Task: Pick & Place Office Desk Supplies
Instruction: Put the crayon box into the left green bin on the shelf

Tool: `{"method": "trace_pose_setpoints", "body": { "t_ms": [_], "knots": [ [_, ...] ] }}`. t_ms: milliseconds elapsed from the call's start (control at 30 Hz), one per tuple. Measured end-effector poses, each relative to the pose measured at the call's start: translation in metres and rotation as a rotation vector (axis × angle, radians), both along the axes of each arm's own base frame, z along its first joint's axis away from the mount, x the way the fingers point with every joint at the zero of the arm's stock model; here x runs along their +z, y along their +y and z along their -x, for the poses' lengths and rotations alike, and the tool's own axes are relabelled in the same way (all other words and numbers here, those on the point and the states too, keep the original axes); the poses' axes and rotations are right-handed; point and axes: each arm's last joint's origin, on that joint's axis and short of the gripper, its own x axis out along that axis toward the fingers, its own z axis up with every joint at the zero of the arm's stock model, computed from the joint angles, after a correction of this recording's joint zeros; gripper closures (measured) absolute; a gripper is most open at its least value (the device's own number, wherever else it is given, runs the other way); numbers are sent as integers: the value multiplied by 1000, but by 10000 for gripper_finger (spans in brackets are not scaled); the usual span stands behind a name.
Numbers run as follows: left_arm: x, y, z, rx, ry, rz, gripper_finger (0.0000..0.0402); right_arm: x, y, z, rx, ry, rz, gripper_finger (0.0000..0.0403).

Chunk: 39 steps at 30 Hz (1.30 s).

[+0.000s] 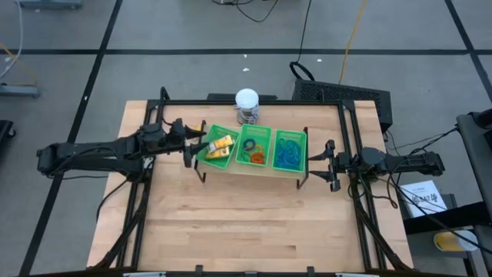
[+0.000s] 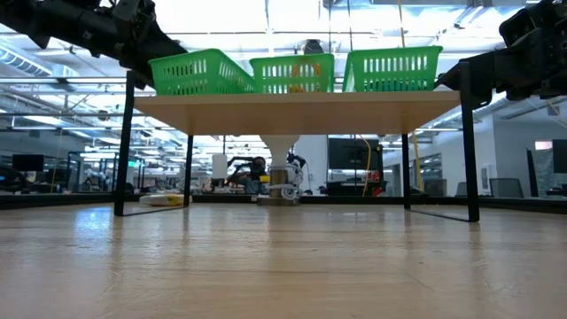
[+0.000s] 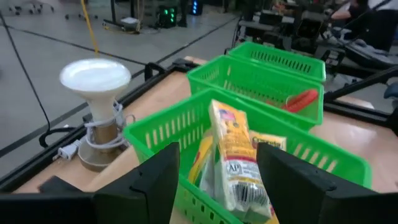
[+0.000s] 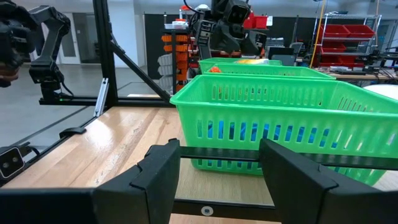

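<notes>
Nearest the left wrist camera, the left gripper (image 3: 217, 180) stood with its two dark fingers (image 3: 152, 180) spread apart over the near rim of a green basket (image 3: 158, 134), holding nothing; between them showed the yellow-and-white packets (image 3: 239, 165), blocky wrapped pieces with printed labels and a barcode, lying upright and tilted inside that basket, not touched by either finger as far as could be seen. In the high view these packets (image 1: 221, 146) lay in the left-hand basket (image 1: 217, 158) of three green baskets set side by side on a small raised shelf (image 1: 254, 172) with black legs, standing on the wooden table (image 1: 246, 223). The middle basket (image 1: 254, 131) held orange and green rings (image 1: 254, 151), small and tangled together, and the right-hand basket (image 1: 289, 135) held thin blue loops (image 1: 288, 154) heaped in a loose pile. The left gripper (image 1: 194, 148) sat at the left-hand basket's outer edge. The right gripper (image 4: 217, 174) waited just beside the right-hand basket (image 4: 292, 99), its fingers (image 4: 292, 180) wide and released, empty, level with the shelf's edge; in the high view it (image 1: 319, 160) stood just off the shelf's right end. A white flared lamp with a metal base stood on the table behind the baskets, apart from both arms.
</notes>
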Motion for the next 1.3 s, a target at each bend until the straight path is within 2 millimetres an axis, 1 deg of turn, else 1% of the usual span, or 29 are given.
{"method": "trace_pose_setpoints", "body": {
  "t_ms": [100,167,300,367,433,500,567,667,767,933,1033,1167,1300],
  "knots": [
    [4,0,4,44,-22,-21,177,0,0,0,0,0,0,190],
    [7,2,8,104,-34,-56,176,0,0,0,0,0,0,190],
    [13,5,18,286,-51,-121,176,0,0,0,0,0,0,190],
    [13,7,24,386,-24,-153,176,0,0,0,0,0,0,190],
    [9,9,29,484,35,-167,176,0,0,0,0,0,0,190],
    [1,11,33,550,102,-136,176,0,0,0,0,0,0,190],
    [-8,13,36,581,177,-84,176,0,0,0,0,0,0,190],
    [-25,15,39,625,301,-2,176,0,0,0,0,0,0,190],
    [-45,17,41,691,367,51,176,0,0,0,0,0,0,190],
    [-79,20,43,745,396,118,176,0,0,0,0,0,0,190],
    [-97,21,43,764,364,161,176,0,0,0,0,0,0,190],
    [-115,21,43,715,331,216,176,0,0,0,0,0,0,190],
    [-123,22,45,719,346,220,176,0,0,0,0,0,0,190]
  ]
}}
